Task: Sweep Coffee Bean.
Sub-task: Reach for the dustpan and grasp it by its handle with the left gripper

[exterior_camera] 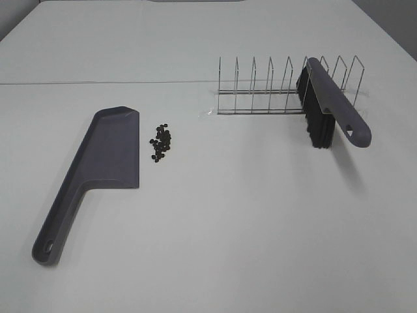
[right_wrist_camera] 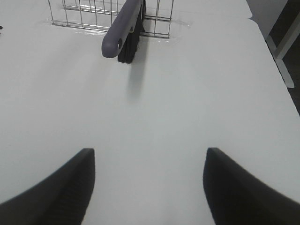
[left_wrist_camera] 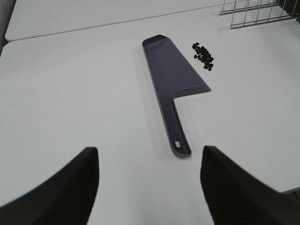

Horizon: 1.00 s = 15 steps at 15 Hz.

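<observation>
A small pile of dark coffee beans (exterior_camera: 161, 141) lies on the white table just right of the grey dustpan (exterior_camera: 107, 156), which lies flat with its handle toward the front left. Both also show in the left wrist view, beans (left_wrist_camera: 203, 55) and dustpan (left_wrist_camera: 173, 79). The grey brush (exterior_camera: 335, 107) with black bristles leans in the wire rack (exterior_camera: 287, 88) at the back right; it shows in the right wrist view too (right_wrist_camera: 123, 30). My left gripper (left_wrist_camera: 150, 187) is open and empty, well short of the dustpan handle. My right gripper (right_wrist_camera: 150, 187) is open and empty, short of the brush. Neither gripper shows in the high view.
The wire rack (right_wrist_camera: 93, 14) stands at the back right on the table. A seam between two table tops (exterior_camera: 104, 83) runs across the back. The table's right edge (right_wrist_camera: 272, 51) is near the brush side.
</observation>
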### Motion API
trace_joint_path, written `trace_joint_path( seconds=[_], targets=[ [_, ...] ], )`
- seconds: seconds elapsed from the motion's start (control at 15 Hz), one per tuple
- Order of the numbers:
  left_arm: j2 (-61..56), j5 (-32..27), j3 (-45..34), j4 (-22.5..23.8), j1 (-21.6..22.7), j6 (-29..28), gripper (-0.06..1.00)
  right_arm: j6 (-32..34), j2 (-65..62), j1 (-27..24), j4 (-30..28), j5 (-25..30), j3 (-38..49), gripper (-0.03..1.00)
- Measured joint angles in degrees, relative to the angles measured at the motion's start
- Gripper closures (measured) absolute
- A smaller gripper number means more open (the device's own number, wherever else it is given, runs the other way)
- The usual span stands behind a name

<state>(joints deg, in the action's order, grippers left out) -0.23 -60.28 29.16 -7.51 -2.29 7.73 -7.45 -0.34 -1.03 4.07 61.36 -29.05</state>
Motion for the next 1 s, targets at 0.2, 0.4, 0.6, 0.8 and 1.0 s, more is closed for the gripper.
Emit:
trace_joint_path(
  seconds=[0.2,0.4,0.6,0.8,1.0],
  targets=[
    [0.00,0.00,0.00,-0.34,0.00,0.00,0.33,0.00,0.00,0.00,0.00,0.00,0.00,0.33],
    [0.00,0.00,0.00,-0.40,0.00,0.00,0.33,0.00,0.00,0.00,0.00,0.00,0.00,0.33],
    [0.00,0.00,0.00,-0.40,0.00,0.00,0.33,0.00,0.00,0.00,0.00,0.00,0.00,0.33],
    [3.78,2.58,2.18,-0.52,0.00,0.00,0.33,0.00,0.00,0.00,0.00,0.00,0.00,0.33],
    [11.75,8.08,4.30,-0.52,0.00,0.00,0.33,0.00,0.00,0.00,0.00,0.00,0.00,0.33]
  ],
)
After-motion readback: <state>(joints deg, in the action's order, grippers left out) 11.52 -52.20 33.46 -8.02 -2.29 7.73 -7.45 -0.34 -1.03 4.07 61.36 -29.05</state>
